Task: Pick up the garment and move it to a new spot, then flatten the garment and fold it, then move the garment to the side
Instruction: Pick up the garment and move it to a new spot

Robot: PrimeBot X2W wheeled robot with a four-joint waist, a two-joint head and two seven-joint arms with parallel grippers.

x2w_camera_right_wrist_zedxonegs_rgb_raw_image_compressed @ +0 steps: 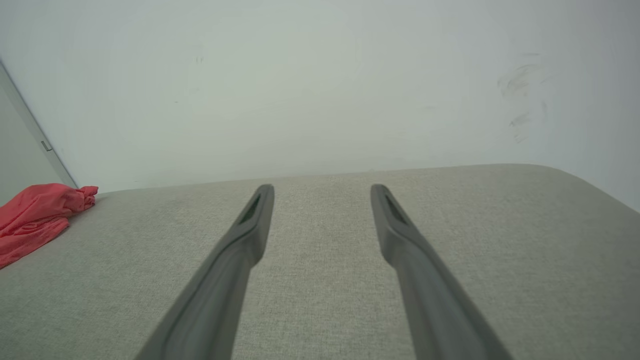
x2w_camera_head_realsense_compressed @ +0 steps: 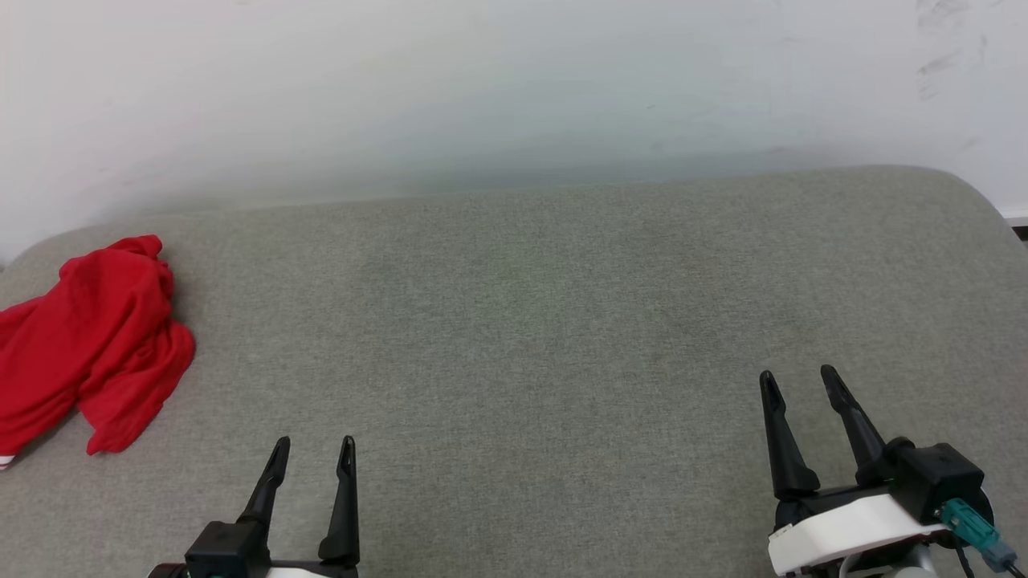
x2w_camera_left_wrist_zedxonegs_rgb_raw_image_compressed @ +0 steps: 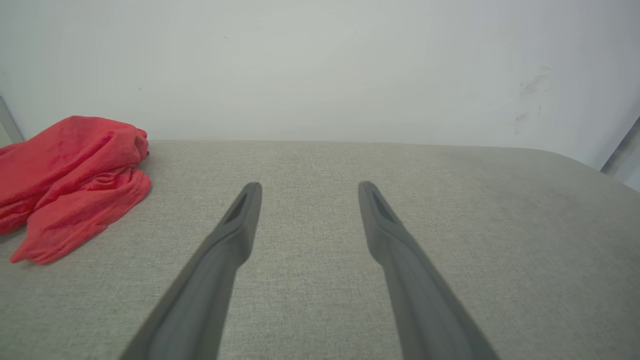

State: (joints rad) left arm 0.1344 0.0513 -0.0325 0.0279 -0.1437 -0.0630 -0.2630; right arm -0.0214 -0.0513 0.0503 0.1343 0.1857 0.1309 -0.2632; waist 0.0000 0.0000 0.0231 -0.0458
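— Grey woven cushion (x2w_camera_head_realsense_compressed: 514, 321), near edge first: what hangs over it?

— Two empty tools. At the cushion's near-left stretch is the left gripper (x2w_camera_head_realsense_compressed: 314, 441), at its near-right stretch the right gripper (x2w_camera_head_realsense_compressed: 797, 373). Each has its long dark fingers (x2w_camera_left_wrist_zedxonegs_rgb_raw_image_compressed: 240, 225) spread wide, and both wrist views show bare weave in the gap.

— And the garment?

— Further in, the red garment (x2w_camera_head_realsense_compressed: 96, 337) lies crumpled in a heap at the cushion's left edge, roughly halfway to its back edge, and runs out of the head view there. The left gripper is the closer of the two; the right gripper is well apart, across the cushion. A sliver of white trim (x2w_camera_head_realsense_compressed: 6, 461) peeks from the heap's near end. No lettering shows.

— How will it handle?

— Judging by the slack folds, it is soft, light and limp. It should sag from any pinch and cannot break. A shallow bite may catch one layer and let the rest drag over the cushion.

— Where to take hold?

— Probably the ridge of folds (x2w_camera_head_realsense_compressed: 144, 265) on the side facing the cushion's middle, where cloth stands proud of the weave. Collar and hem cannot be told apart in the bundle.

— Beyond that?

— A pale, scuffed wall (x2w_camera_head_realsense_compressed: 514, 80) rises from the cushion's back edge.
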